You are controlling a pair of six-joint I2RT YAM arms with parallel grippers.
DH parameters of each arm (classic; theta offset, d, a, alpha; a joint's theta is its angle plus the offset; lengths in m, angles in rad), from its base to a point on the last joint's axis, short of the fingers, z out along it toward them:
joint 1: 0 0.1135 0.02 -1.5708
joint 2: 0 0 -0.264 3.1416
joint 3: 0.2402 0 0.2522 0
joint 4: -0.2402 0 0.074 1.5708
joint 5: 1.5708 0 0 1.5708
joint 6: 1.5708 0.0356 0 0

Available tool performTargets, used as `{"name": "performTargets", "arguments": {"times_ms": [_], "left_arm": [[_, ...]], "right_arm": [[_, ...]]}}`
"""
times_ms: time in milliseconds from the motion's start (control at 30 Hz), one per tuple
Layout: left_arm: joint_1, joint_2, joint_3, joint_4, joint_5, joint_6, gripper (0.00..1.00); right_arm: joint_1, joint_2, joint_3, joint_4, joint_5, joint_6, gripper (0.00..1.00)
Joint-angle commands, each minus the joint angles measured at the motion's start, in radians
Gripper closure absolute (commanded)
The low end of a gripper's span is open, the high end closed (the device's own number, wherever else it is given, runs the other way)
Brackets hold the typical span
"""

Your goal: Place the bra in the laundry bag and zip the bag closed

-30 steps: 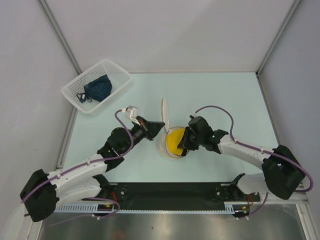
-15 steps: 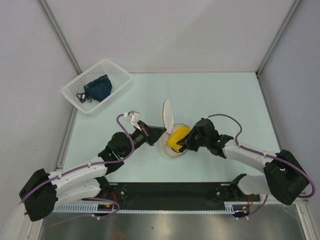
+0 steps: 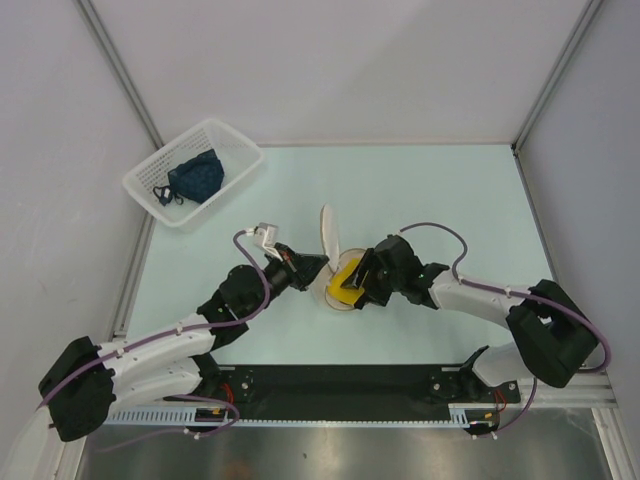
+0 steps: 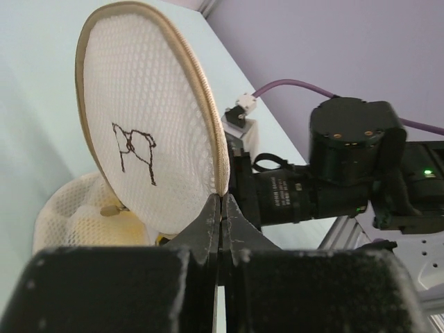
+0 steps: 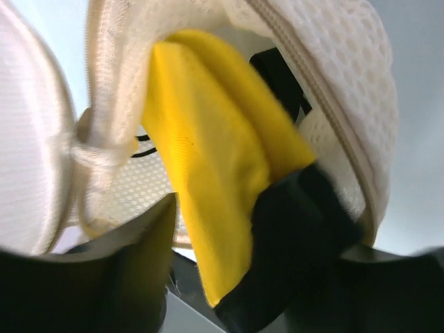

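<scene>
The laundry bag (image 3: 334, 297), a round cream mesh drum, sits mid-table with its lid (image 3: 328, 232) standing upright. My left gripper (image 3: 318, 266) is shut on the lid's zip edge (image 4: 220, 182) and holds it up; the dark bra drawing (image 4: 137, 149) faces the left wrist camera. The yellow bra (image 3: 349, 278) lies inside the bag. My right gripper (image 3: 360, 283) reaches into the bag's mouth and is open. In the right wrist view the bra (image 5: 208, 159) rests against one of the fingers (image 5: 298, 229), apart from the other, with mesh wall (image 5: 347, 83) around it.
A white slatted basket (image 3: 232, 140) holding a dark blue garment (image 3: 195, 177) stands at the back left. The right arm's wrist (image 4: 347, 159) is close behind the raised lid. Grey walls enclose the table on three sides.
My right gripper has opened and let go of the bra, after pushing it further left into the bag. The left gripper still holds the lid, which now stands edge-on again.
</scene>
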Motion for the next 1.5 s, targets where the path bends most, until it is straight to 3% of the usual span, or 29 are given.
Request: {"name": "performTargets", "arguments": {"times_ms": [0,233,400,567,767,1233,1333,1367,1433,1467], "left_arm": [[-0.008,0.009,0.038,-0.014,-0.045,-0.017,1.0],[-0.006,0.009,0.052,-0.051,-0.057,-0.003,1.0],[-0.006,0.009,0.061,-0.07,-0.056,-0.001,1.0],[-0.006,0.005,0.066,-0.089,-0.056,-0.001,1.0],[-0.005,0.023,0.08,-0.103,-0.044,-0.011,1.0],[-0.003,0.022,0.078,-0.129,-0.048,-0.02,1.0],[0.012,0.026,0.077,-0.149,-0.047,-0.034,1.0],[0.021,0.026,0.08,-0.163,-0.031,-0.049,1.0],[0.076,0.029,0.081,-0.209,0.002,-0.09,1.0],[0.098,0.031,0.08,-0.22,0.048,-0.098,1.0]], "right_arm": [[0.009,-0.064,0.048,-0.107,-0.004,-0.071,0.31],[0.035,-0.222,0.119,-0.375,0.091,-0.154,0.02],[0.015,-0.349,0.136,-0.532,0.152,-0.217,0.02],[-0.049,-0.459,0.01,-0.447,0.153,-0.258,0.33],[-0.091,-0.439,-0.08,-0.295,0.162,-0.347,0.53],[-0.104,-0.25,-0.108,-0.049,0.133,-0.41,0.51],[-0.108,-0.195,-0.101,-0.015,0.133,-0.415,0.55],[-0.108,-0.184,-0.094,-0.012,0.128,-0.418,0.7],[-0.106,-0.164,-0.088,-0.011,0.128,-0.413,0.83],[-0.106,-0.164,-0.088,-0.011,0.131,-0.413,0.96]]}}
